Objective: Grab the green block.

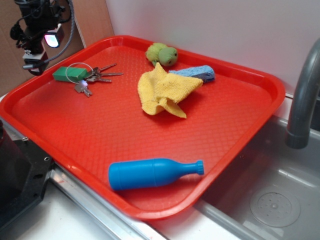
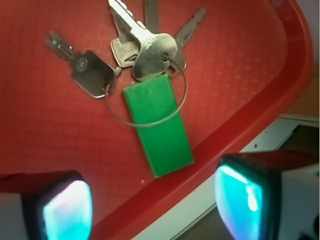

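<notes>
The green block (image 1: pixel 70 74) lies flat in the red tray, close to the left rim. Silver keys (image 1: pixel 95 77) on a wire ring lie against it, and the ring loops over the block. In the wrist view the green block (image 2: pixel 157 125) is in the middle, with the keys (image 2: pixel 145 50) beyond it. My gripper (image 1: pixel 41 52) hangs above the tray's left rim, a little left of and above the block. Its jaws are open and empty, and the fingertips (image 2: pixel 67 212) straddle the tray rim (image 2: pixel 240 125) short of the block.
A yellow cloth (image 1: pixel 164 90), a blue sponge (image 1: pixel 197 73) and a yellow-green plush toy (image 1: pixel 162 53) lie at the tray's far side. A blue bottle (image 1: pixel 150 173) lies near the front rim. A sink with a grey faucet (image 1: pixel 304 100) is on the right.
</notes>
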`<action>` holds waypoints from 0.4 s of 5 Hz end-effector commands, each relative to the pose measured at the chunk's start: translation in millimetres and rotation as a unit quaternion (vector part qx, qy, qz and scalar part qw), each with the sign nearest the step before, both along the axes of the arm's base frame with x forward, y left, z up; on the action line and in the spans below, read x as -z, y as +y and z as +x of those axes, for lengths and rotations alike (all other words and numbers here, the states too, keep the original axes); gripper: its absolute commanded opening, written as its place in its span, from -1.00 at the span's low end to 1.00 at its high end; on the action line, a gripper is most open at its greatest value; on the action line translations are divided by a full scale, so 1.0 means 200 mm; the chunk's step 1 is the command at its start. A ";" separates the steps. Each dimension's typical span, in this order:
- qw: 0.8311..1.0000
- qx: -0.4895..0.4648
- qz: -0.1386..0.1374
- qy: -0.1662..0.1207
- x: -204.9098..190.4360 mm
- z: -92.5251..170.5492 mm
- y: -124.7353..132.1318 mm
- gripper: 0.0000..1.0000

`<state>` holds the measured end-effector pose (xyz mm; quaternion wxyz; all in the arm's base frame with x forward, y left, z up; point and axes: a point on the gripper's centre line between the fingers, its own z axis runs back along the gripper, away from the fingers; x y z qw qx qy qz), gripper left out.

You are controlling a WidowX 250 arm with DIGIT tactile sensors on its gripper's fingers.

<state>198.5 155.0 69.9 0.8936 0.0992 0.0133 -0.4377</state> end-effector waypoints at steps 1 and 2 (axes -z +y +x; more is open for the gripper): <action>1.000 0.007 0.012 -0.016 -0.04 0.04 -0.04 1.00; 0.999 0.043 0.014 -0.006 0.06 0.15 -0.04 1.00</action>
